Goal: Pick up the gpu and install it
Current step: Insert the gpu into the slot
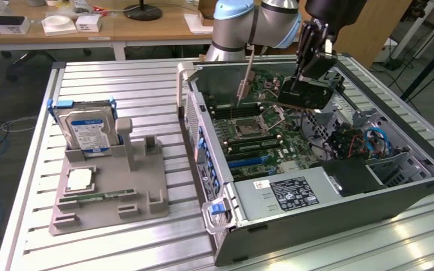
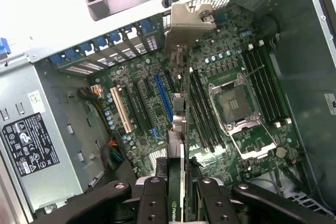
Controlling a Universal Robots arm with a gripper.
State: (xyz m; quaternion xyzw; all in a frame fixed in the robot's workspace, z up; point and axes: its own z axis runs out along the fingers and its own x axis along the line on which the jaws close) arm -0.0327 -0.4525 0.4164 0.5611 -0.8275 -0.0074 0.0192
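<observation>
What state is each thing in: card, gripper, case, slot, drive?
flat black silver-bracketed gpu: gripped edge-on over the motherboard, not in a slot.
black gripper: shut on gpu.
dark metal computer case: on its side, open.
long blue expansion slot: empty.
boxy hard drive with blue-white label: upright in grey plastic holder.

**Lighting: bright, some clipping**

Exterior view: even white light, glare streaks on worktop (image 1: 406,240) at the exterior view's right, case (image 1: 338,220) interior shaded. Wrist view: area outside the case clipped to white, motherboard (image 2: 231,61) well lit with small hot spots, hand (image 2: 181,190) dark in shadow.
</observation>
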